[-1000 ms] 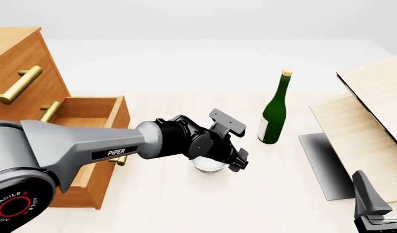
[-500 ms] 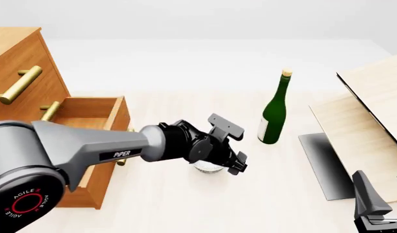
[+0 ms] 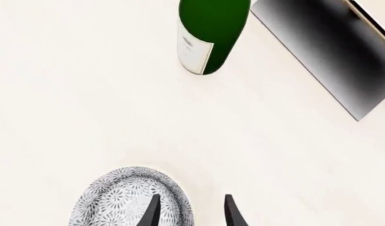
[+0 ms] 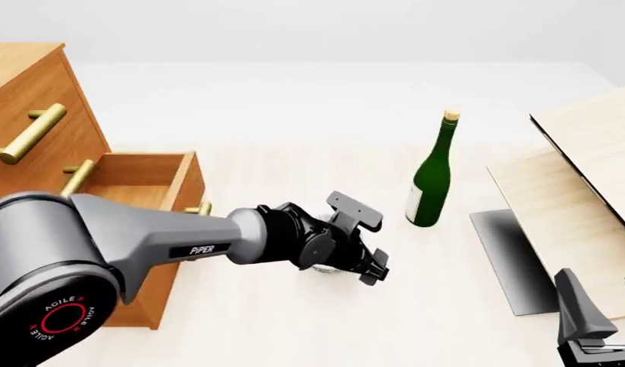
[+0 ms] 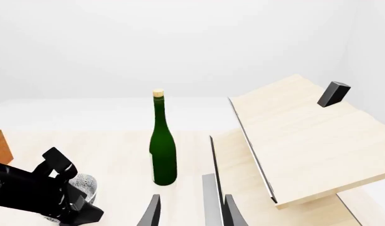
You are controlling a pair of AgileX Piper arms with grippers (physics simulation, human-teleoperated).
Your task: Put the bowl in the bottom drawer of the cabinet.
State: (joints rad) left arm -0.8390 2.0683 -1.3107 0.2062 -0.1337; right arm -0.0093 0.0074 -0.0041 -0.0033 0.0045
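Left wrist view: speckled white-grey bowl (image 3: pixel 126 200); left tool (image 3: pixel 191 212) straddles its rim, parted.

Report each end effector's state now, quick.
Left end effector: open, one finger inside the bowl, one outside its rim, not yet closed.
Right end effector: open, holding nothing.

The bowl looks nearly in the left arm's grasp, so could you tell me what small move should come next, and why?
Probably close the jaws. In the left wrist view one finger sits inside the bowl and the other outside its rim, so the wall lies between them and the left gripper looks open. The bottom drawer is already pulled out.
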